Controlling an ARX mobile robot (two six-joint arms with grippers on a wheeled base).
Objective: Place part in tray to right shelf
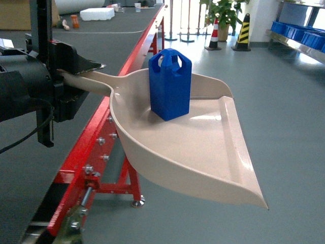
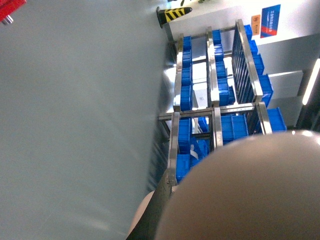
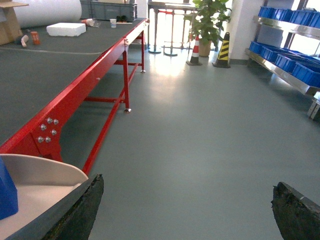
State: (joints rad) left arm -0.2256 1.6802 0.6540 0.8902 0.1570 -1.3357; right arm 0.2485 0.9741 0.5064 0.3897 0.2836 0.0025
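The blue part stands upright in the back of the beige tray, which is held in the air over the floor beside the red table. My left gripper is shut on the tray's handle at the left of the head view. In the left wrist view the tray's underside fills the lower right, with one dark finger against it. My right gripper hangs open over bare floor, and the tray and an edge of the part lie just left of it. The right shelf stands far off at the right.
A red-framed table with a dark top runs along the left, with foam and small items at its far end. Blue crates sit on the steel rack. Traffic cones and a potted plant stand at the back of the grey floor.
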